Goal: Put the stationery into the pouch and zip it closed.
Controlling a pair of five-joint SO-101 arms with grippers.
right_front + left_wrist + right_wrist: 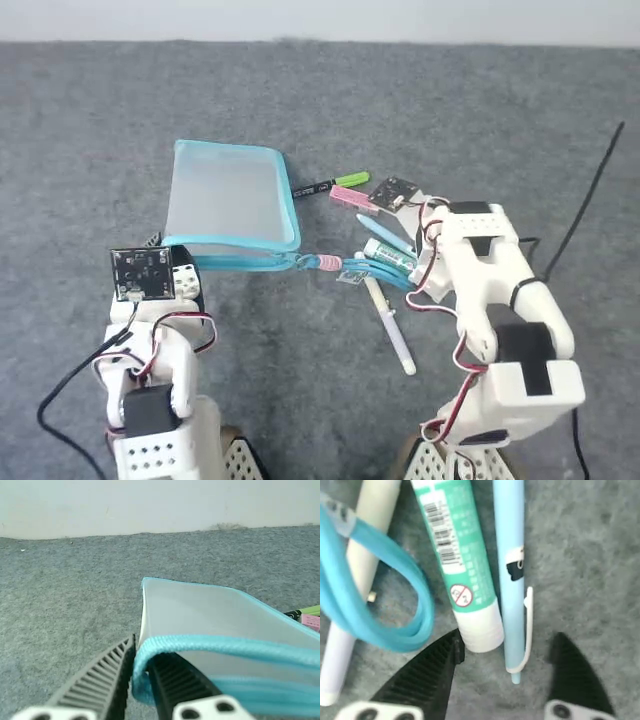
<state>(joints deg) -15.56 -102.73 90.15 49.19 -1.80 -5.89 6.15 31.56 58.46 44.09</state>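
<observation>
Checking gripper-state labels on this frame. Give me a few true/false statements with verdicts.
1. The left gripper pinches the pouch at its blue rim. True.
2. The right gripper is shut on the blue pen. False: it is open, with a finger on either side of the pen's end.
3. The green tube lies beside the blue pen. True.
4. The white pen is inside the pouch. False: it lies on the table.

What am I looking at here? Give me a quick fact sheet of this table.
Pouch: frosted plastic pouch with blue zip trim, held up by the left tool
Left tool: shut on the pouch's blue edge
Right tool: open, straddling light-blue pen and green-white tube
Also loose: white pen, black-and-green marker, pink bar
</observation>
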